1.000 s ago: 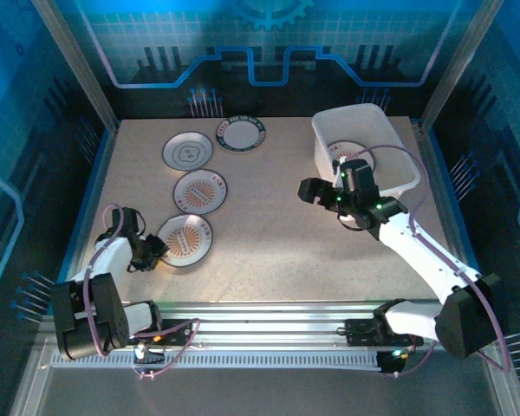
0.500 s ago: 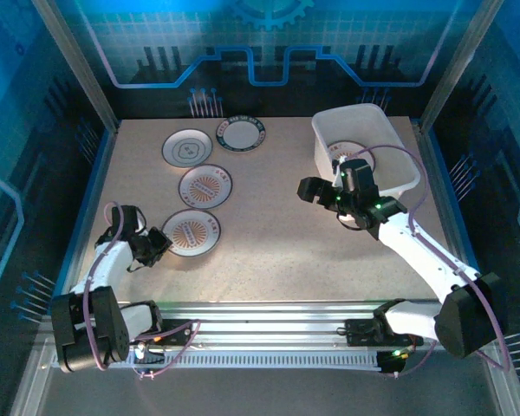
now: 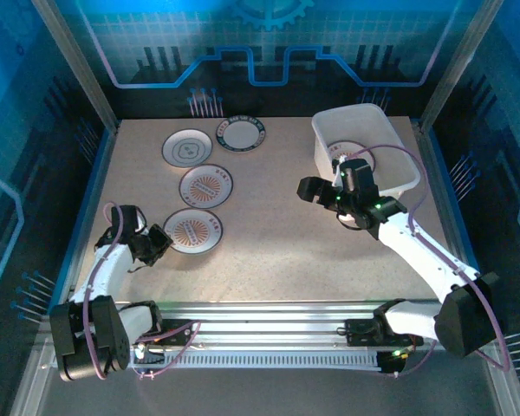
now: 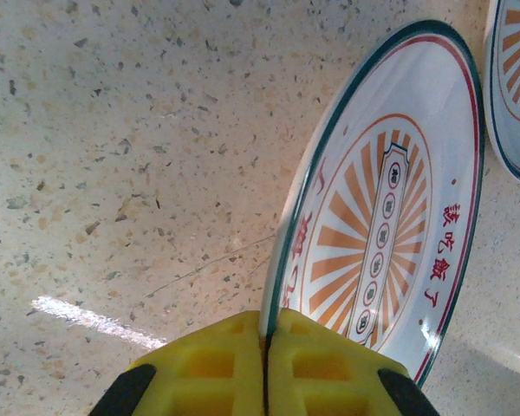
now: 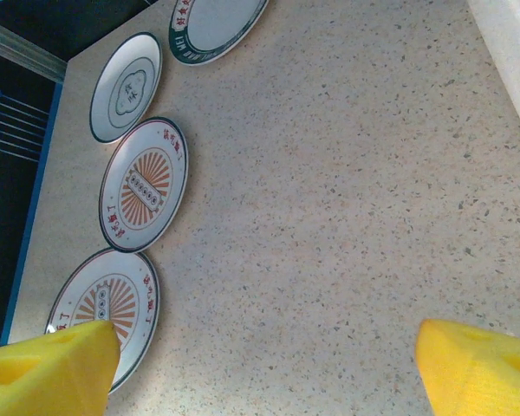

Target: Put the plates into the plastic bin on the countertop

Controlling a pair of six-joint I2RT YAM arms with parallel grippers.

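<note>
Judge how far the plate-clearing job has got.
Done: at least one plate lies in the plastic bin. In hand: the left gripper is shut on the rim of the nearest sunburst plate. Left: the second sunburst plate, grey-motif plate and green-rimmed plate on the countertop; right gripper open.

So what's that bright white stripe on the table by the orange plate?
Left wrist view: that's glare, probably a light bouncing off the countertop beside the plate. Top external view: blue light tints the walls. Right wrist view: evenly lit.
</note>
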